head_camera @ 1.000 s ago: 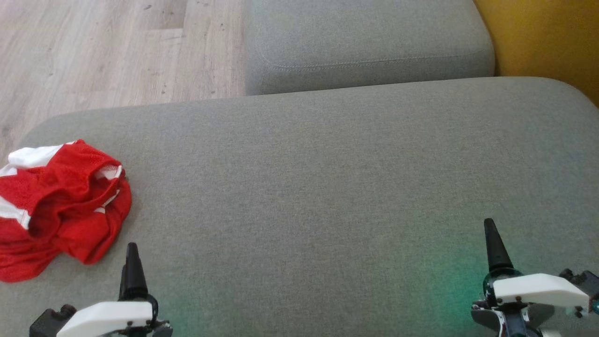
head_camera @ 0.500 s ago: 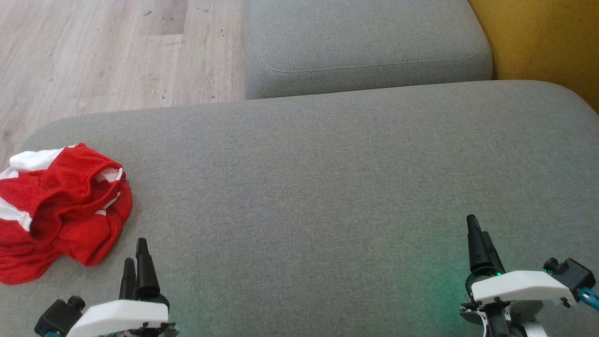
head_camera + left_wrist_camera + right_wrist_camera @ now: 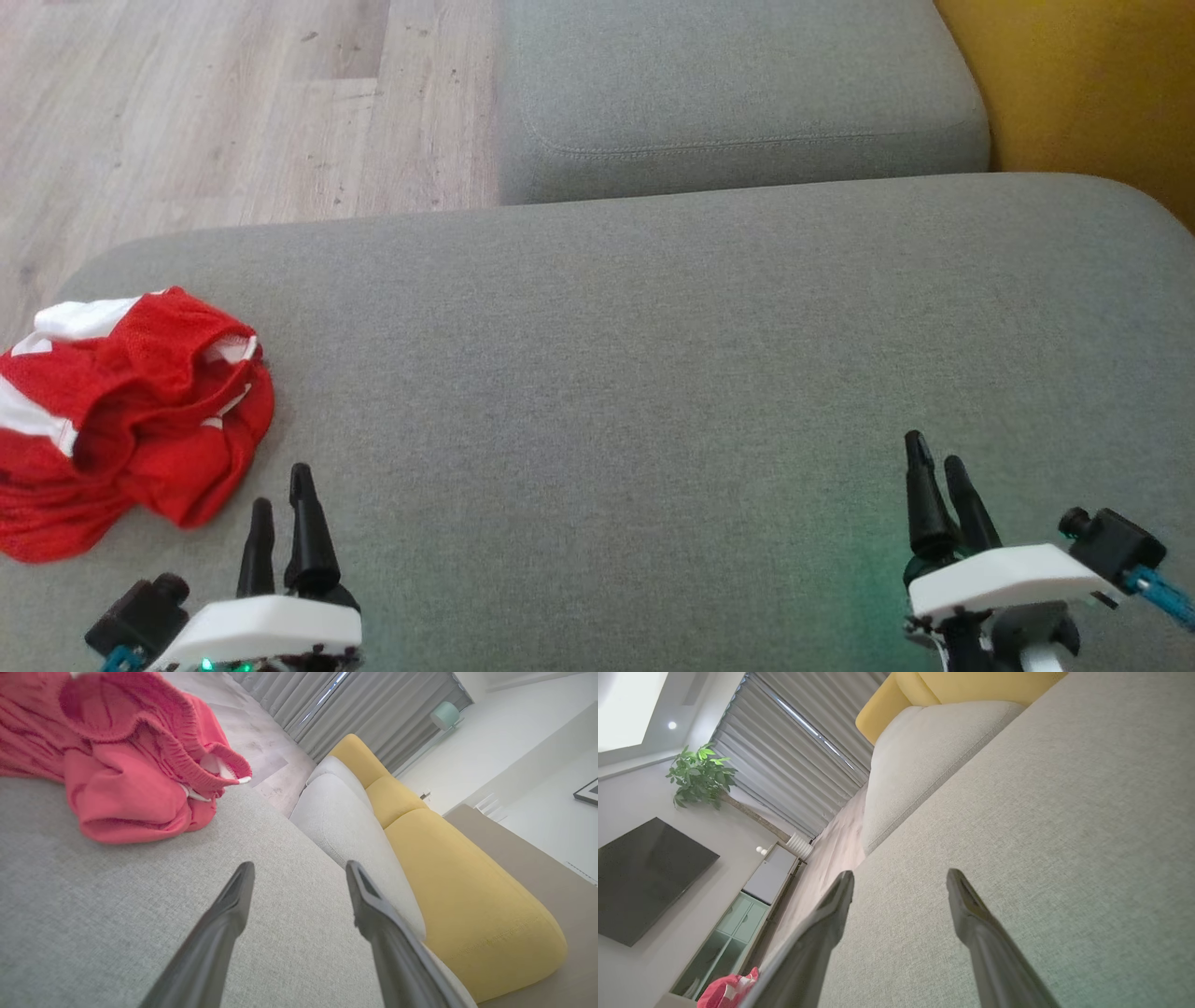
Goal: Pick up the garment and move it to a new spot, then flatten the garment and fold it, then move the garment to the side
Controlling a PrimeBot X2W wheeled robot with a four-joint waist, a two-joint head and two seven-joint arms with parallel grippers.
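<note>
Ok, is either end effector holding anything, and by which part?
Nothing is held. The left end effector and right end effector are open; the garment lies untouched on the cushion.

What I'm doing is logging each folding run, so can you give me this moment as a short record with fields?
garment: red and white, crumpled in a heap at the left end of the seat
surface: grey seat cushion
left claw: open, empty, close beside the garment, not touching it
right claw: open, empty, over bare cushion far to the right
task stage: garment not yet picked up
surroundings: wood floor, second grey cushion, yellow cushion
</note>
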